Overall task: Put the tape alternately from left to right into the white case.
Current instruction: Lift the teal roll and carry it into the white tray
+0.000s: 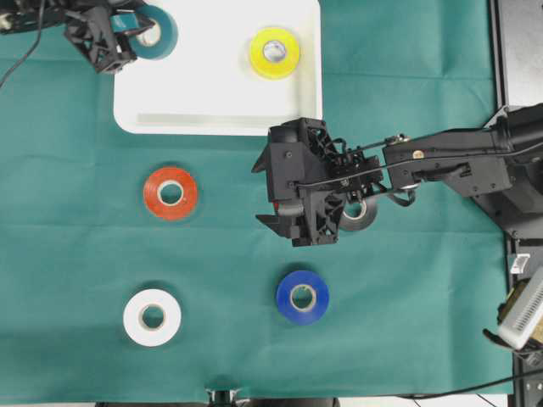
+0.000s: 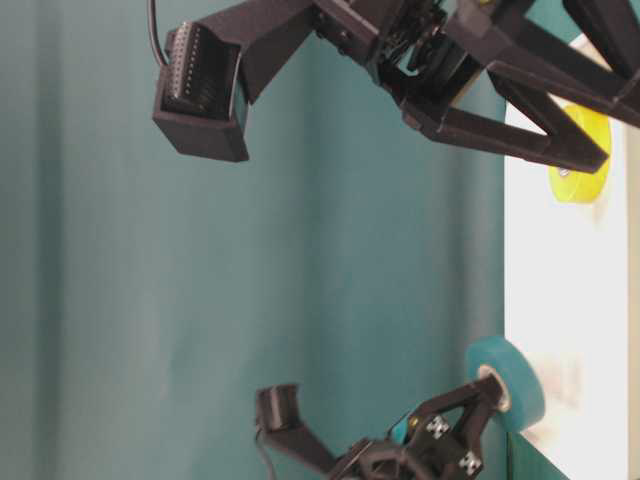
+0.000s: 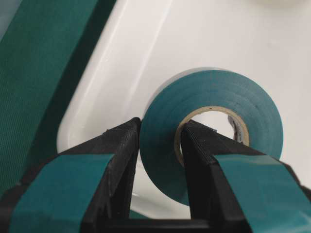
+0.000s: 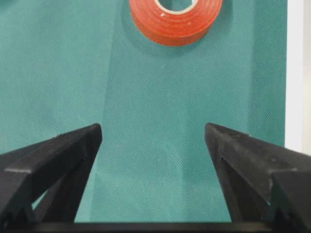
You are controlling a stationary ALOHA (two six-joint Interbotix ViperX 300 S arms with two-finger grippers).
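Green cloth (image 1: 76, 212), white case (image 1: 212, 102), red-orange (image 1: 170, 192), white (image 1: 152, 317), blue (image 1: 302, 297), black rolls (image 1: 361, 214)

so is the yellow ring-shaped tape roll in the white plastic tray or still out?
In. The yellow ring-shaped tape roll lies flat on the floor of the white plastic tray, near its right rim, with no claw touching it.

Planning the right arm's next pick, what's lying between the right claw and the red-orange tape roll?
Nothing: the right wrist view shows only bare green cloth between the open right claw and the red-orange roll.
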